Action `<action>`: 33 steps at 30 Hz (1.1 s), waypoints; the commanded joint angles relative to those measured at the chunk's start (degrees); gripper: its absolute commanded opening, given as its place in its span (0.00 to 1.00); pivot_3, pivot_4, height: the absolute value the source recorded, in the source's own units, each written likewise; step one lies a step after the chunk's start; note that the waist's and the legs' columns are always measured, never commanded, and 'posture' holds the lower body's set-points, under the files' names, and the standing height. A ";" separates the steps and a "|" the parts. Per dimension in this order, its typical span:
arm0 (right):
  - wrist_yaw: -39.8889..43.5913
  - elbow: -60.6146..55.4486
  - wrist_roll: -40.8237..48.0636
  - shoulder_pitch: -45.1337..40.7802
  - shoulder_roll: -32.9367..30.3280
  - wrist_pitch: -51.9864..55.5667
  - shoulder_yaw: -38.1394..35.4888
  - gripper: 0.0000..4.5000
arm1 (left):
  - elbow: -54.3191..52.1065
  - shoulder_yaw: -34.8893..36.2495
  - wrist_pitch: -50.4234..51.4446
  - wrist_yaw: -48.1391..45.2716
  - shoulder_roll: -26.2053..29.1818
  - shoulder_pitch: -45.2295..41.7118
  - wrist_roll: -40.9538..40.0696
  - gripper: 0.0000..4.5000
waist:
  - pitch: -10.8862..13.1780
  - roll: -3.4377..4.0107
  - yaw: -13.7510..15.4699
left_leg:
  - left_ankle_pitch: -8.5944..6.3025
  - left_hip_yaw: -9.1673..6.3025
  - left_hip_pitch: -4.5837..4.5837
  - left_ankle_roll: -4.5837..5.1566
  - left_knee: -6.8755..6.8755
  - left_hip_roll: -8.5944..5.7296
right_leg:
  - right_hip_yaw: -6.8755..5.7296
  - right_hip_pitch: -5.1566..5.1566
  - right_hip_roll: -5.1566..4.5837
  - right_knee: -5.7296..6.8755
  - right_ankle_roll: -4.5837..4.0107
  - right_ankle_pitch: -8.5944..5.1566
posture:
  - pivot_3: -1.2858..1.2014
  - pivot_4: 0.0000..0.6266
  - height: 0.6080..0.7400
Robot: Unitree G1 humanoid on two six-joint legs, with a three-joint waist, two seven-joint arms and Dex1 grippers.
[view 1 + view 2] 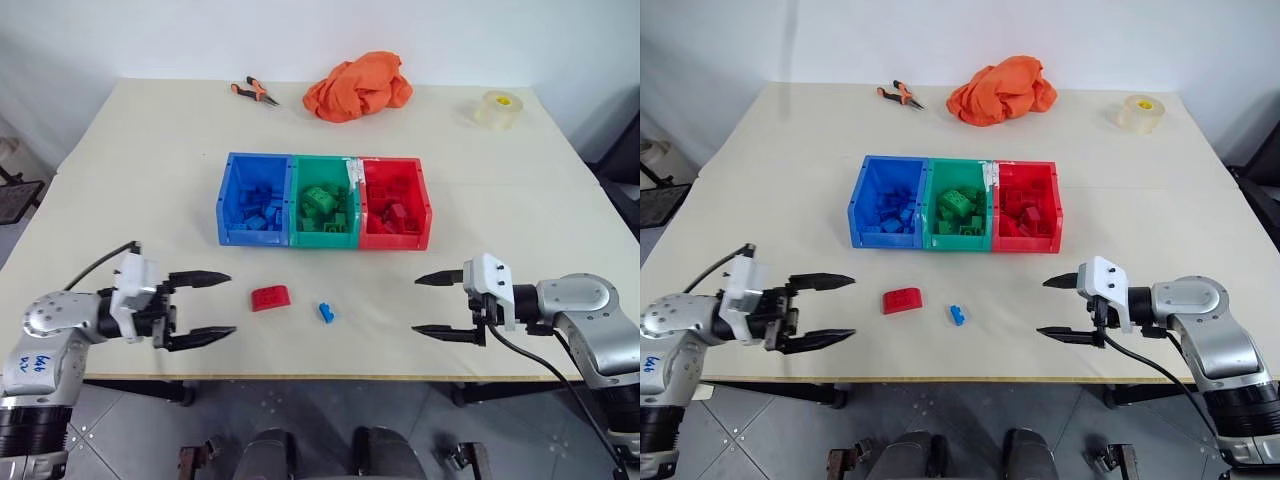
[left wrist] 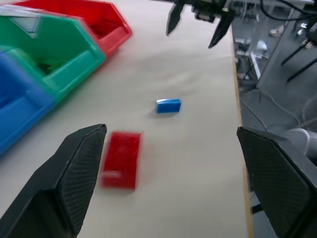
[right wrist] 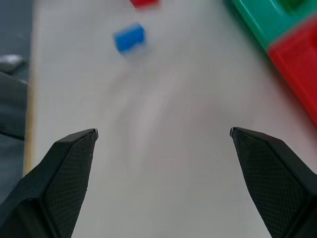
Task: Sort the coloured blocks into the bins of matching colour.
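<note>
Nearest you, the left gripper (image 1: 223, 304) and right gripper (image 1: 423, 304) hover at the table's (image 1: 140, 170) front edge, both spread wide and empty. Between them a red block (image 1: 270, 298) and a small blue block (image 1: 326, 312) lie loose, just in front of the bins (image 1: 324, 200), which hold sorted bricks.

We see both our arms reach in low from either side, forearms near level. Our left gripper (image 1: 222, 304) points inward toward the right, jaws spread wide, holding nothing. Our right gripper (image 1: 422, 304) points back toward it, jaws equally wide and empty, the two well apart.
</note>
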 commanded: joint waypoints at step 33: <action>8.67 6.70 10.51 3.15 -5.98 -0.47 -11.45 0.99 | -2.69 -26.84 14.89 28.65 -17.48 -10.05 16.59 1.00 | 0.00 0.02 1.46 | -0.04 -0.07 0.05 0.08 0.26 -0.03 | -0.24 0.45 0.24 -0.40 0.03 0.01 | 0.52 0.24 1.00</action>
